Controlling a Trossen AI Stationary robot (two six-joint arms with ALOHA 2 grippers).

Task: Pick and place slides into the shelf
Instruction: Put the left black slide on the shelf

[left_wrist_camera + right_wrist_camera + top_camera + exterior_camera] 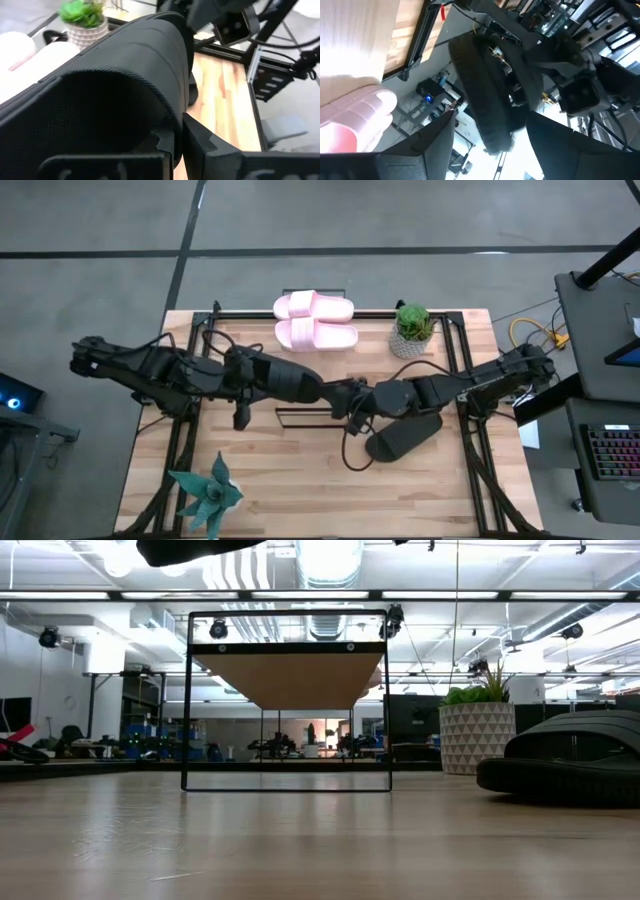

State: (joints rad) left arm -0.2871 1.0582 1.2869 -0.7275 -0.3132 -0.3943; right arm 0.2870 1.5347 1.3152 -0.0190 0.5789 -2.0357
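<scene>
— At the left claw, what's held?
— One black slide, clamped and raised off the counter.
— Just right of it?
— The right claw, spread wide, its fingers either side of that slide.
— The rest?
— The second black lies on the counter beside the right claw. The pinks are beyond both claws, and the shelf is close by.
— Handling?
— Probably light, squashy foam that bends. I'd pinch the sole's rim, not the strap.
</scene>
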